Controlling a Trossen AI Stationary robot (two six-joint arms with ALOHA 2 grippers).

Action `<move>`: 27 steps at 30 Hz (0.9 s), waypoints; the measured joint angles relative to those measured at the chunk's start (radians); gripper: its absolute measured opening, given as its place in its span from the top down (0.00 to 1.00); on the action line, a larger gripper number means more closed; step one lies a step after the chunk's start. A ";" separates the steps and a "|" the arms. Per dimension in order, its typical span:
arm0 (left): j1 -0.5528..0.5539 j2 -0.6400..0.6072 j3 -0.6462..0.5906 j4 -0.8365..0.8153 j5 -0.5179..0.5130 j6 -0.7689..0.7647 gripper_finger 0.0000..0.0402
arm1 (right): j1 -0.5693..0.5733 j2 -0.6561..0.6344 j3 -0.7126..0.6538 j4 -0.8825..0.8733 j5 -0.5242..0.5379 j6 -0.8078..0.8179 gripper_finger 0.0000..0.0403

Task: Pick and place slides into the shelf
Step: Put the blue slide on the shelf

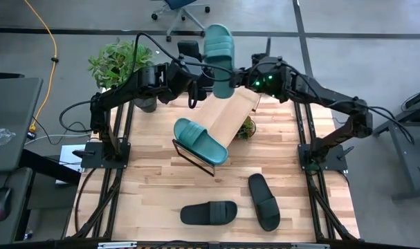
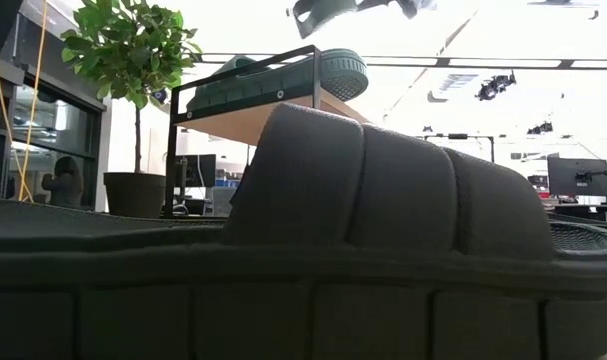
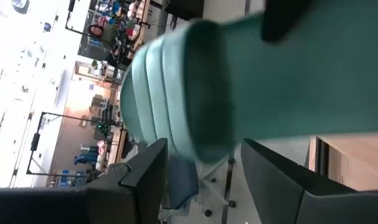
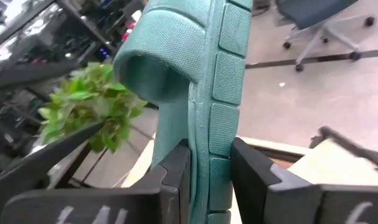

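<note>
1. My right gripper pinches the edge of the sole of a teal slide, held aloft at the upper centre of the high view, above the top end of the shelf. The hold is narrow and on the rim only; I judge the slide could twist or slip out.
2. My left gripper stands wide beside the same slide, its fingers clear of the rubber. If it drifts inward it may knock the slide from my right fingers.
3. The other teal slide already lies on the shelf's lower end; a careless drop could land on it or slide along the shelf into it.
4. Two black slides wait on the table at lower centre.
</note>
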 joint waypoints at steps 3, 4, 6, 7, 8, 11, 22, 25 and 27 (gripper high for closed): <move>-0.004 0.000 0.000 -0.004 0.006 -0.001 0.52 | -0.022 -0.018 0.000 -0.036 0.000 -0.015 0.82; -0.009 0.000 0.000 -0.007 0.006 -0.001 0.52 | -0.029 -0.023 0.000 -0.049 -0.002 -0.019 0.82; -0.019 0.000 0.006 -0.013 0.031 -0.001 0.54 | -0.043 -0.033 0.000 -0.077 -0.017 -0.026 0.82; -0.023 -0.001 0.014 -0.020 0.057 -0.002 0.54 | -0.051 -0.038 0.000 -0.090 -0.035 -0.032 0.82; -0.030 -0.003 0.023 -0.028 0.090 -0.005 0.55 | -0.060 -0.043 0.000 -0.102 -0.060 -0.037 0.82; -0.056 -0.011 0.054 -0.037 0.166 -0.026 0.59 | -0.087 -0.056 0.000 -0.136 -0.128 -0.050 0.82; -0.127 -0.121 0.061 -0.179 0.306 -0.142 0.72 | -0.178 -0.086 0.000 -0.187 -0.399 -0.125 0.82; -0.126 -0.150 0.061 -0.202 0.386 -0.185 0.74 | -0.196 -0.086 0.000 -0.194 -0.471 -0.147 0.82; -0.124 -0.164 0.061 -0.218 0.437 -0.204 0.76 | -0.205 -0.086 0.000 -0.195 -0.509 -0.157 0.82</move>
